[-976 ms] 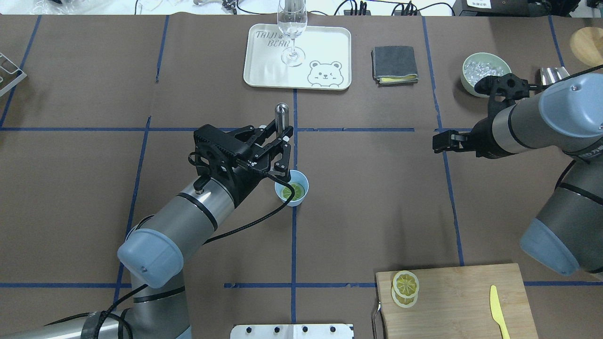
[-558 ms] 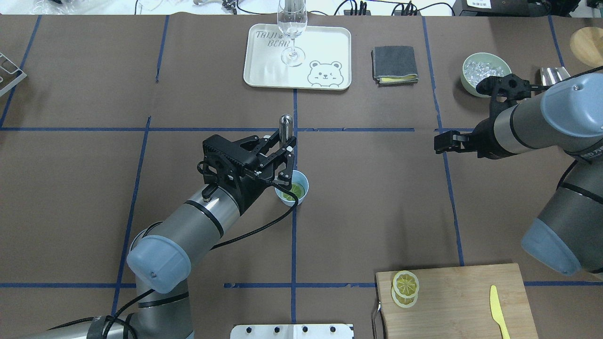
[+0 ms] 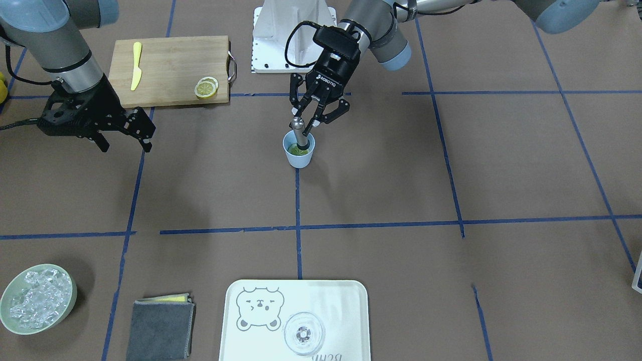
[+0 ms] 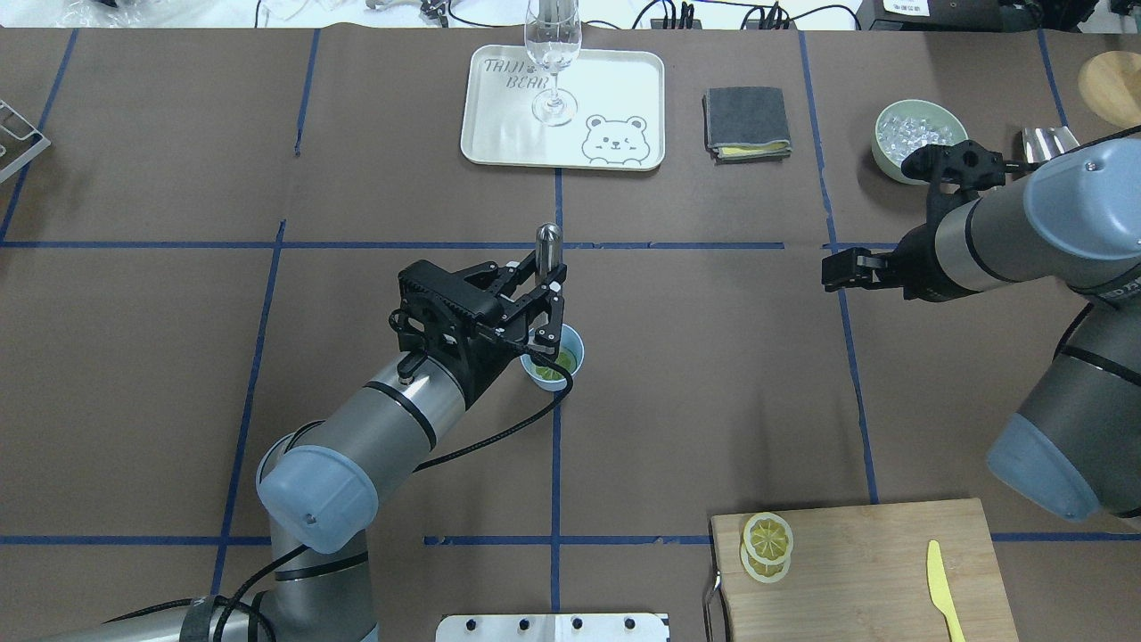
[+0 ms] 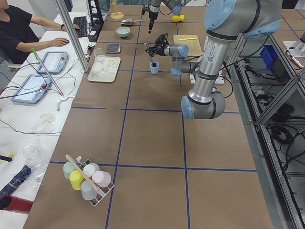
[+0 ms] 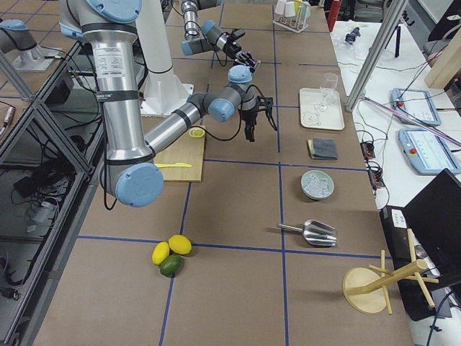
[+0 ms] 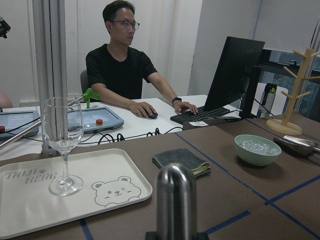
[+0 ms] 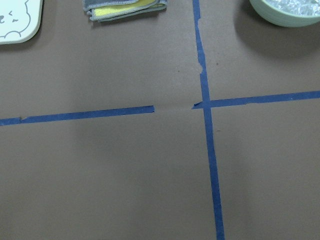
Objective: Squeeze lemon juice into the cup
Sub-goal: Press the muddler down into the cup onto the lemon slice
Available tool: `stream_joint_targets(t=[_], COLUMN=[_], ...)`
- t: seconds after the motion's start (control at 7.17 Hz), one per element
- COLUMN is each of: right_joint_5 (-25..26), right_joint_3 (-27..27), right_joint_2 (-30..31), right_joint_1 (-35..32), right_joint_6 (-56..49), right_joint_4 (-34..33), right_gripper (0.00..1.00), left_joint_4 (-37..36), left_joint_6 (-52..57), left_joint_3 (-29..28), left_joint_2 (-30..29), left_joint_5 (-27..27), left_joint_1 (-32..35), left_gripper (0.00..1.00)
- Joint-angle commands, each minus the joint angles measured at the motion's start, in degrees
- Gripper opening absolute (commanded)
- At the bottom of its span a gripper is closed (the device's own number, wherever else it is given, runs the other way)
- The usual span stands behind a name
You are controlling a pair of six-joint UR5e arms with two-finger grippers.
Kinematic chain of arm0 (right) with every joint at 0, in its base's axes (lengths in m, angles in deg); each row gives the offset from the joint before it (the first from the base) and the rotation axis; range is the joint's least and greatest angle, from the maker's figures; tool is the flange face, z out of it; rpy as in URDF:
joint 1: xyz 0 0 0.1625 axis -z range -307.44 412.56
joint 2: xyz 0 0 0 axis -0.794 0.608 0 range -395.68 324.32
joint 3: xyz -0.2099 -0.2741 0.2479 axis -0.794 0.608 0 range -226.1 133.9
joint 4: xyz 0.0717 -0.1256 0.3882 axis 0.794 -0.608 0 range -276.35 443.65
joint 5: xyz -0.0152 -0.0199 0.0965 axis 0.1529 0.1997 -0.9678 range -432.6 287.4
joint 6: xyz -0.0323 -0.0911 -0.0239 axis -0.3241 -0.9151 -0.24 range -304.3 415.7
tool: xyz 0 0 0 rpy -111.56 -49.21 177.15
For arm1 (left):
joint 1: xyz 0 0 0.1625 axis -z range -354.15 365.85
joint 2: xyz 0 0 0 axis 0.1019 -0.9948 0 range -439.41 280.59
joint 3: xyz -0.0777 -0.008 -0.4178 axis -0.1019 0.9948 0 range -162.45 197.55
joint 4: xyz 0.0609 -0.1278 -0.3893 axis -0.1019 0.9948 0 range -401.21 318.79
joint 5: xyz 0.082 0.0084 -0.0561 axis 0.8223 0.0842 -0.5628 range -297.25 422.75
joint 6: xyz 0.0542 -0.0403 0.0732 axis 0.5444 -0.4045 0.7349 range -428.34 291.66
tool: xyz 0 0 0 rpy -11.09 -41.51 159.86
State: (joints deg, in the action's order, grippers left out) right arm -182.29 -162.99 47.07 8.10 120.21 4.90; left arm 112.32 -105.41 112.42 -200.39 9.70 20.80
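The light blue cup (image 4: 570, 349) stands at the table's middle, also in the front view (image 3: 300, 156). A greenish lemon slice (image 4: 561, 361) lies inside it. My left gripper (image 4: 544, 314) is shut on a metal muddler (image 4: 548, 242), which stands upright with its lower end in the cup just above the slice (image 3: 293, 149). The muddler's rounded top fills the bottom of the left wrist view (image 7: 176, 200). Two more lemon slices (image 4: 768, 539) lie stacked on the cutting board (image 4: 891, 571). My right gripper (image 4: 838, 267) is open and empty, far right of the cup.
A white bear tray (image 4: 615, 107) with a wine glass (image 4: 553, 53) stands at the back. A folded grey cloth (image 4: 747, 122), a green bowl of ice (image 4: 918, 134) and a metal scoop (image 4: 1047, 141) are back right. A yellow knife (image 4: 943, 588) lies on the board.
My left arm has moved down over the cup and the muddler has gone lower into it, covering more of the slice. The right arm has barely moved.
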Motion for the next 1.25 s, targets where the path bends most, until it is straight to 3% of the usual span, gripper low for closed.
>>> stream_joint_targets(t=[0.0,0.84,1.12], right_joint_5=[0.0,-0.61,-0.62], right_joint_3=[0.0,0.09,0.0], right_joint_2=[-0.04,-0.22,-0.22], right_joint_1=[0.07,0.07,-0.1], right_joint_6=[0.0,0.0,0.0], right_joint_4=[0.0,0.0,0.0], right_gripper=[1.0,1.0,1.0], left_joint_4=[0.1,0.01,-0.08], left_joint_6=[-0.02,0.07,1.29], left_joint_3=[-1.6,-3.1,1.0], left_joint_2=[-0.31,-1.02,-1.11], left_joint_5=[-0.03,-0.03,-0.38], left_joint_1=[-0.02,-0.1,-0.02], left_gripper=[0.0,0.0,0.0])
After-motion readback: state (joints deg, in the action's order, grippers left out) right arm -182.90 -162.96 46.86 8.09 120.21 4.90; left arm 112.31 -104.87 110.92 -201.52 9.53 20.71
